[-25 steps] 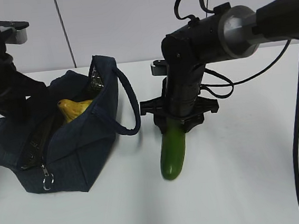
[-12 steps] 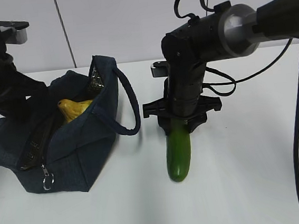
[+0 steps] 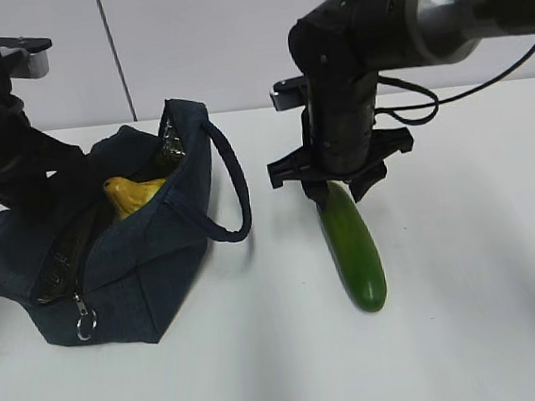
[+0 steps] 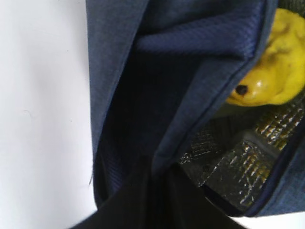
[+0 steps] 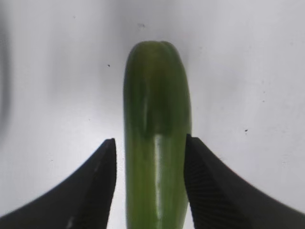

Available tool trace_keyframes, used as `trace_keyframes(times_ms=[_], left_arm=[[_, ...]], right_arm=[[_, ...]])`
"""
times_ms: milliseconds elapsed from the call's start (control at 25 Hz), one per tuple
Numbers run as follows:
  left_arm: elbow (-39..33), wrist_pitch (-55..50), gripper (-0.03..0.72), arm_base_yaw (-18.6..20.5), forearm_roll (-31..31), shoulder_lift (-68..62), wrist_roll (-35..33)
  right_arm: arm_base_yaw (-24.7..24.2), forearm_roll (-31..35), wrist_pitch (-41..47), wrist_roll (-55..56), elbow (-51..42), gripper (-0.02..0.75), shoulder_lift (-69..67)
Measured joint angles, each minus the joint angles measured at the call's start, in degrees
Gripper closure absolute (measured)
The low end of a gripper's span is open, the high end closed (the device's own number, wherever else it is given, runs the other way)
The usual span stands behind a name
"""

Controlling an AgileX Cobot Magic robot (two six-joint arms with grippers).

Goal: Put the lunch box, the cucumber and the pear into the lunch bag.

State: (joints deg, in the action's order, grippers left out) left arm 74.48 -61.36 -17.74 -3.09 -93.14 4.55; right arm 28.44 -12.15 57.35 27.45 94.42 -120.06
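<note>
Cucumber hangs at centre right of the exterior view, its lower tip near or on the table; we see the right pincer clamped on its upper end. We judge it stiff, smooth, likely slippery, so mid-body grip suits better. Left pincer clenched on lunch bag fabric, at left.

right claw points straight down, fingers clamped; left claw shut at the lunch bag.
</note>
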Motion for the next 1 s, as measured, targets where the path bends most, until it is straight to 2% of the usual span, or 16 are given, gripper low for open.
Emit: trace_keyframes(times_ms=[320,600,1000], left_arm=[[0.0,0.43,0.687,0.0,0.1,0.0,0.0],[0.0,0.48,0.687,0.0,0.1,0.0,0.0],[0.0,0.5,0.687,0.0,0.1,0.0,0.0]], right_arm=[[0.0,-1.88,3.26,-2.06,1.11,0.37,0.24],[0.0,-2.54,2.81,-2.3,1.22,0.199,-1.03],[-0.12,-2.33,1.93,-2.43,1.22,0.179,-4.99]])
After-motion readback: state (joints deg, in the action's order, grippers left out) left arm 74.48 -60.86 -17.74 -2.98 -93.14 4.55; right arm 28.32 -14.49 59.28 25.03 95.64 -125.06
